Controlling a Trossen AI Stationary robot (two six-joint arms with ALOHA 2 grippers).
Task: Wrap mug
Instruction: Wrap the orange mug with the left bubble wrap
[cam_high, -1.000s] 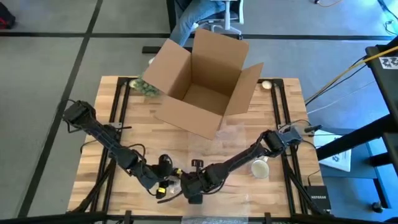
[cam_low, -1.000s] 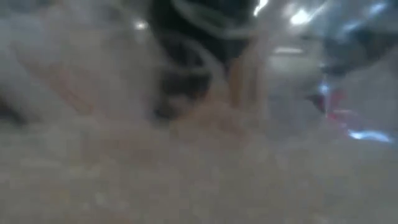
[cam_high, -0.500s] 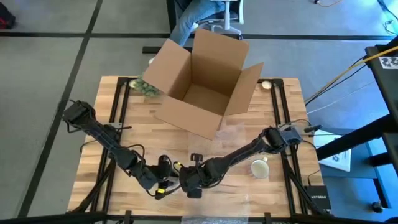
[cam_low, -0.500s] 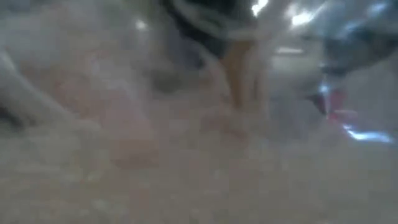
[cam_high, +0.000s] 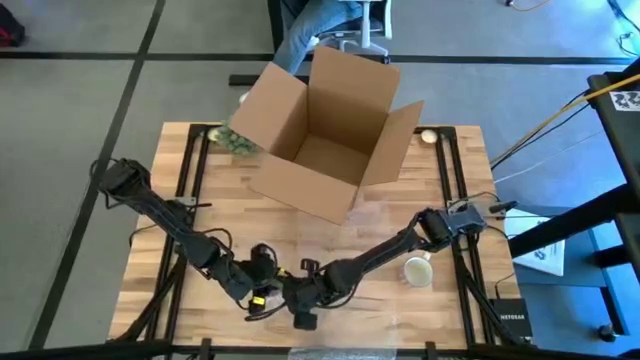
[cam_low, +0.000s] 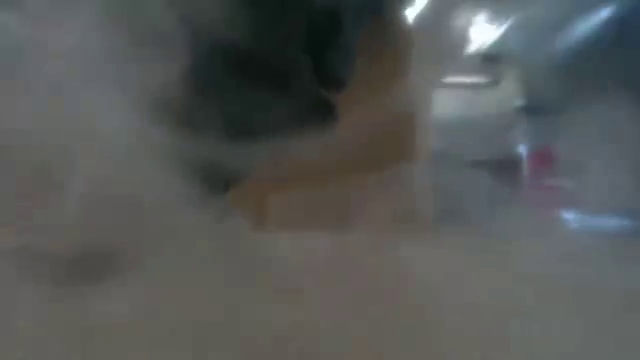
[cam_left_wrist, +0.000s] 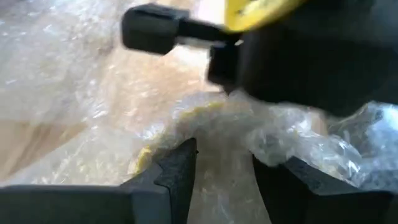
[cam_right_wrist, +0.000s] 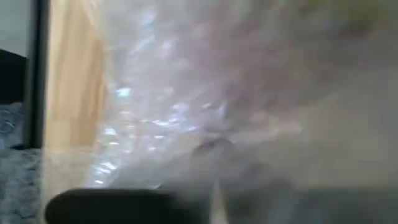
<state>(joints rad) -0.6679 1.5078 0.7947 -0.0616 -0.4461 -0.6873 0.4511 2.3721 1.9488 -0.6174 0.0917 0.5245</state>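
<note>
- Wrapping is in progress: both grippers meet at the near table edge, left gripper (cam_left_wrist: 221, 174) narrow, pinching bubble wrap (cam_left_wrist: 298, 134) over something yellow.
- You cannot tell the right gripper's (cam_high: 300, 300) jaws.
- Next, fold the loose wrap.
- A pale mug (cam_high: 417, 269) stands apart on the wooden table (cam_high: 400, 215); a cardboard box (cam_high: 325, 130) is behind.

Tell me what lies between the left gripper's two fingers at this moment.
In the left wrist view, crumpled clear bubble wrap with something yellow inside lies between the left gripper's fingers. The right gripper works close beside it in the high view.
</note>
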